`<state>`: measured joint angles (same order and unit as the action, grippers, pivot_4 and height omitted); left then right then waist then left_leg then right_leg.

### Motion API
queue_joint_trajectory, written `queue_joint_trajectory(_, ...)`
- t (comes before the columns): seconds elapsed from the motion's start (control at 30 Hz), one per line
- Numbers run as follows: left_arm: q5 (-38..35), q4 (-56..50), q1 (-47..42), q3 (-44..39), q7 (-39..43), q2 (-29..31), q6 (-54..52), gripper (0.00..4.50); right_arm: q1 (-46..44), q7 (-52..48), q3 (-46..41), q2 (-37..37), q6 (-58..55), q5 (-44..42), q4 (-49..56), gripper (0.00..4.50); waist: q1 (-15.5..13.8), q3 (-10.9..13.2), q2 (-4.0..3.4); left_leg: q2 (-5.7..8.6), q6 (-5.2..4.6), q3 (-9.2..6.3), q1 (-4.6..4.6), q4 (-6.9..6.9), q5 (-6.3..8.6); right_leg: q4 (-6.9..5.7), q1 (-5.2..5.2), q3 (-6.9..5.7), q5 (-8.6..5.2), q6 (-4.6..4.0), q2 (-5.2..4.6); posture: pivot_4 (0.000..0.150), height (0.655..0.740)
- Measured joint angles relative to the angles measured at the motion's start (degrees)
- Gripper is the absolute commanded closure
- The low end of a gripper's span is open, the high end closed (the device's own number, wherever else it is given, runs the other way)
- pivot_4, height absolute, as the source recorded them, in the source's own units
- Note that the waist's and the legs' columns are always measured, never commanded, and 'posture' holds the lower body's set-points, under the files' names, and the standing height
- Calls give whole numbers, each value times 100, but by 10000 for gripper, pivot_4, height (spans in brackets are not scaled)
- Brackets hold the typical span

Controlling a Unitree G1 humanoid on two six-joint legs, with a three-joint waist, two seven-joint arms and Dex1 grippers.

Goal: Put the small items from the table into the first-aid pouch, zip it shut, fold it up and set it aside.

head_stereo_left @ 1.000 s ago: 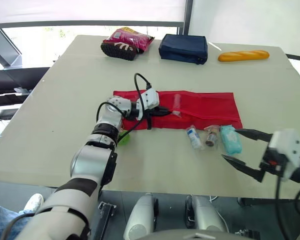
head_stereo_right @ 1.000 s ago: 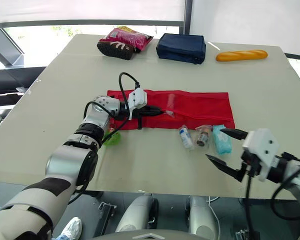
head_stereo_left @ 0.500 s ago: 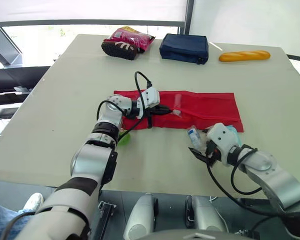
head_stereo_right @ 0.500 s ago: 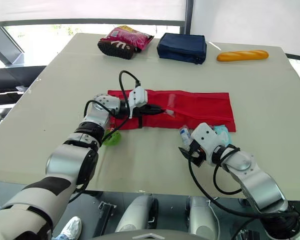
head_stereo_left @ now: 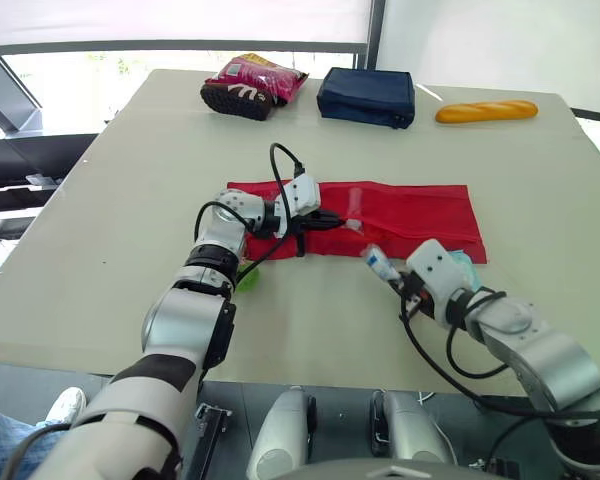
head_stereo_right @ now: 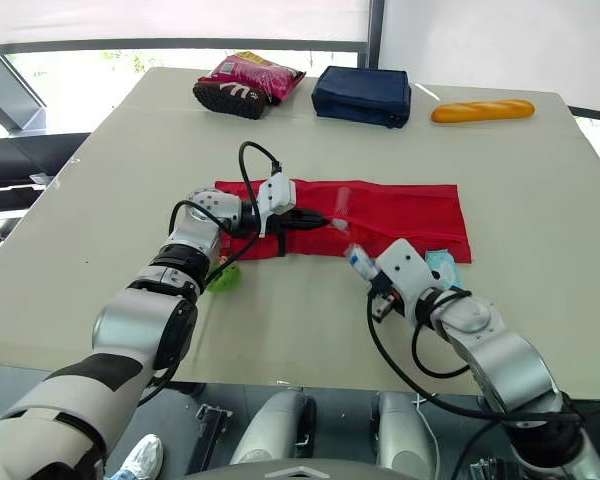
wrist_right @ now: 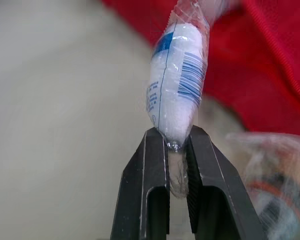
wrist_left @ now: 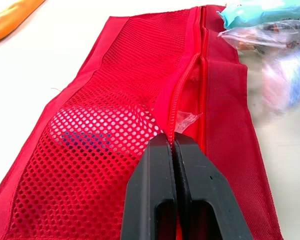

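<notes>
Table [head_stereo_left: 110, 200] centre carries the red first-aid pouch [head_stereo_left: 410, 215], spread out flat with its long side running across the robot's front. The left claw [head_stereo_left: 332, 222] lies over the pouch's left half, its 2 black fingers [wrist_left: 155, 190] pressed tight together and pinching the red fabric along the zip opening. In the left wrist view the mesh pocket lies beside those fingers, a dark blue thing [wrist_left: 85, 140] shows through the mesh, and a scrap of clear plastic [wrist_left: 186, 120] sits in the opening just past the fingertips.

The right claw [wrist_right: 175, 137] is clenched on 1 small item, a white roll [head_stereo_left: 377, 262] sealed in clear wrap with blue print, gripped by its lower end so that it sticks out beyond the fingertips. It is held tilted at the pouch's near edge, close to the middle of the pouch and near the left claw; whether it touches the table I cannot tell.

A teal packet [head_stereo_left: 464, 268] lies on the table at the pouch's near right corner, partly behind the right arm. A brownish wrapped item [wrist_right: 272, 187] shows blurred beside the right claw in the right wrist view.

A small green thing [head_stereo_left: 248, 277] lies on the table under the left forearm. Along the far edge, well apart from the pouch, sit a pink snack bag [head_stereo_left: 255, 85], a navy bag [head_stereo_left: 366, 96] and a bread loaf [head_stereo_left: 486, 111].
</notes>
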<state>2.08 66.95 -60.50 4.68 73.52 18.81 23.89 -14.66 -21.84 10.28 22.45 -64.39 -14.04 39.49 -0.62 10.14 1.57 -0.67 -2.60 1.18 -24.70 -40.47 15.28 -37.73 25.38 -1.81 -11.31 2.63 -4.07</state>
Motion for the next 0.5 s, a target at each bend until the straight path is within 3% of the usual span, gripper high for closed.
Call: queue_joint_trajectory(0.5,-1,4,0,-5,-5,-37,1,45000,-786,640,-206,-885,-686,-57,-1143,44643,22,0,-1,2,0,1,-1,1,0,-3,3,0,0,0,-1,1500,7164)
